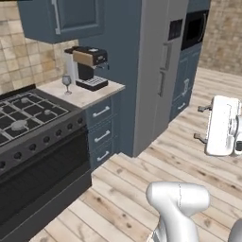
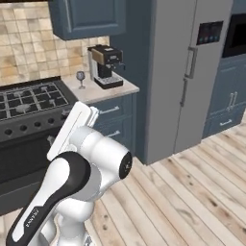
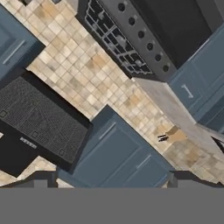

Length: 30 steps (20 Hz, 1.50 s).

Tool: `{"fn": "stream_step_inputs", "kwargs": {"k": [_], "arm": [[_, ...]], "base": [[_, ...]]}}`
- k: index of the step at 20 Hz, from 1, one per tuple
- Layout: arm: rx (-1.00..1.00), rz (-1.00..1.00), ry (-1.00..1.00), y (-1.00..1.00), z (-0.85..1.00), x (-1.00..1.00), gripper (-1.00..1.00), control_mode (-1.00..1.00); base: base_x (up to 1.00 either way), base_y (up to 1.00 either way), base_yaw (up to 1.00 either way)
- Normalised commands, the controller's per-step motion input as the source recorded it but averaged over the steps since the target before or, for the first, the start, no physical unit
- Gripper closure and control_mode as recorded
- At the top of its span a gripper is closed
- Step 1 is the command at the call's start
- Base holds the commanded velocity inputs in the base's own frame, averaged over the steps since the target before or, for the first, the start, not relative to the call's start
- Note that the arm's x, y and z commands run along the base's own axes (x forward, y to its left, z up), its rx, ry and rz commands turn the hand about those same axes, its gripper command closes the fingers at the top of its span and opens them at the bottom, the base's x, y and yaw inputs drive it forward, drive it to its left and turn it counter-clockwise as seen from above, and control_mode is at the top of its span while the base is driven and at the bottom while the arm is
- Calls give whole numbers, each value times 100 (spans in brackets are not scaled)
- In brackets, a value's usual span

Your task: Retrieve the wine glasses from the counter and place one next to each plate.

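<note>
- One wine glass stands upright on the short counter, just beside the coffee machine and near the stove, probably parked there out of the cooking area.
- The gripper's dark tips sit wide apart with nothing between them; it holds nothing.
- The arm stands well apart from the counter, so reaching the glass looks like the step ahead.

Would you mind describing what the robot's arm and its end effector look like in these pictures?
The arm is glossy white with rounded, bulbous segments and a dark grey-black joint band; small grey lettering runs along its lower link. Its flat, boxy white hand section carries short dark pegs at its side. The end effector shows as two small dark finger tips. No loose cables are visible.
</note>
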Motion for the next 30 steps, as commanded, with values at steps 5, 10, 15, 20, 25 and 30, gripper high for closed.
{"fn": "stream_step_inputs", "kwargs": {"k": [5,10,15,20,25,30], "arm": [[0,0,0,0,0,0,-100,100],[0,0,0,0,0,0,-100,100],[0,0,0,0,0,0,-100,100],[0,0,0,0,0,0,-100,100],[0,0,0,0,0,0,-100,100],[0,0,0,0,0,0,-100,100]], "base": [[100,99,-10],[100,62,23],[100,-11,18],[100,-6,-24],[100,63,-22],[100,38,20]]}}
